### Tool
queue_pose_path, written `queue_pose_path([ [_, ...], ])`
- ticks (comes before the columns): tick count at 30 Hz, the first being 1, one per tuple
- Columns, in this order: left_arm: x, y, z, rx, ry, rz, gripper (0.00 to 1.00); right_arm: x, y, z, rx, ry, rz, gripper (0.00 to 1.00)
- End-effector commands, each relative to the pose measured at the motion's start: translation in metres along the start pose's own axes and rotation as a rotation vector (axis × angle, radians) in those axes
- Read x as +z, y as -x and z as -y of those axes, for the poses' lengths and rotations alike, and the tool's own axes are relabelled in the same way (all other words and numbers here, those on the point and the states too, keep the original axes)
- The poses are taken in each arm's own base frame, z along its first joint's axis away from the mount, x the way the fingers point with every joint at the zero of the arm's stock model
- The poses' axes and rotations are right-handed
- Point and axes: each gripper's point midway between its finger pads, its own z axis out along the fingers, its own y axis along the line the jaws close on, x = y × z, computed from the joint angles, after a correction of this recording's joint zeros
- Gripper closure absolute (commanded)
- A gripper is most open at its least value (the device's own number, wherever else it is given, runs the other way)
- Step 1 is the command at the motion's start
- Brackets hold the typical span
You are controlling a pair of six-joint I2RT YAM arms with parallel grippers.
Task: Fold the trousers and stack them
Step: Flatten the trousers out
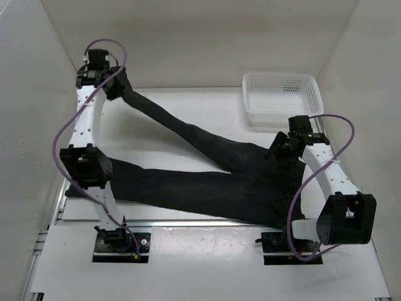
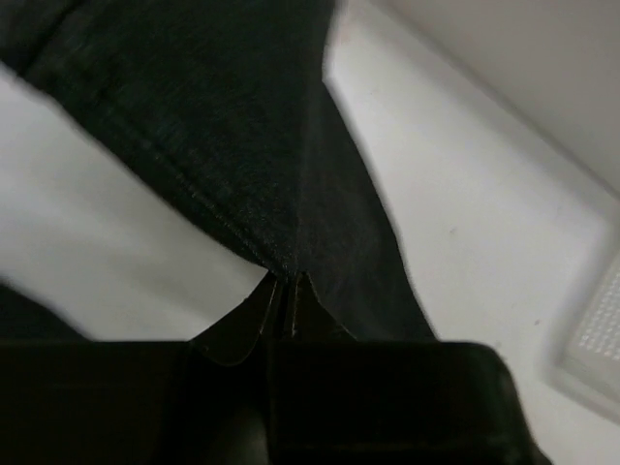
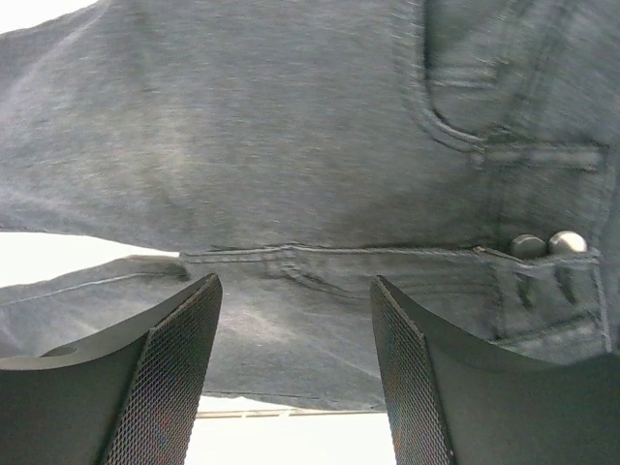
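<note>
Black trousers [image 1: 207, 169] lie spread in a V across the table [image 1: 188, 103], waist [image 1: 276, 188] at 3 o'clock, as two robot arms work on the first fold. The left gripper [image 1: 116, 84], at 10 o'clock, has its fingers pinched together on the hem of the far leg [image 1: 169, 122], which appears lifted off the surface there. The left wrist view shows cloth running straight out of the closed tips. The near leg [image 1: 163, 185] lies flat, pointing to 9 o'clock. The right gripper [image 1: 280, 148] hovers just over the waist, jaws apart and holding nothing. Its wrist view looks between the two pads onto the waistband and a pocket seam.

Judged from the layout, the step in hand is bringing one leg onto the other. Nothing is folded yet, and the task looks barely begun. The next move likely calls for the left arm to carry the hem toward 8 o'clock and lay it along the near leg. The right would meanwhile close on the waist to stop the cloth sliding.

Count: one pair of trousers with two legs; one white mesh basket [image 1: 279, 116] at 1 o'clock, apart from the cloth; two arms; two metal studs [image 3: 547, 242] at the waistband.
</note>
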Motion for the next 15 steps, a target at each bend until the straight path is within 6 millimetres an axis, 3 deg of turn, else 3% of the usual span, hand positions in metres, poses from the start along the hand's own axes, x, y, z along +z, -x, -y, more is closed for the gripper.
queue_pose_path([
  [1,-0.031,-0.006,-0.057,-0.058,0.07,0.028,0.9,-0.001,-0.005,0.013,0.031,-0.002,0.004,0.32],
  [2,-0.037,-0.016,-0.072,-0.078,0.103,0.027,0.44,0.001,-0.007,0.012,0.031,0.008,-0.003,0.32],
  [3,-0.029,-0.031,-0.093,-0.105,0.151,-0.018,0.13,0.001,-0.007,0.012,0.031,0.008,-0.003,0.32],
  [4,-0.014,-0.062,-0.107,-0.11,0.173,-0.105,0.06,0.004,-0.009,0.014,0.031,0.012,-0.01,0.32],
  [6,0.001,-0.088,-0.115,-0.118,0.183,-0.199,0.0,0.005,-0.012,0.013,0.031,0.023,-0.018,0.31],
  [8,0.004,-0.091,-0.115,-0.107,0.174,-0.216,0.0,0.005,-0.01,0.009,0.03,0.037,-0.022,0.28],
  [11,0.006,-0.09,-0.089,-0.046,0.124,-0.217,0.02,0.003,-0.007,0.006,0.02,0.05,-0.018,0.28],
  [13,0.012,-0.09,-0.076,-0.023,0.097,-0.226,0.18,0.002,-0.008,0.005,0.02,0.058,-0.023,0.39],
  [14,0.014,-0.085,-0.065,-0.01,0.064,-0.224,0.31,0.005,-0.007,0.004,0.02,0.057,-0.024,0.45],
  [15,0.03,-0.096,-0.061,0.0,0.064,-0.262,0.58,0.005,-0.004,0.003,0.029,0.063,-0.014,0.62],
])
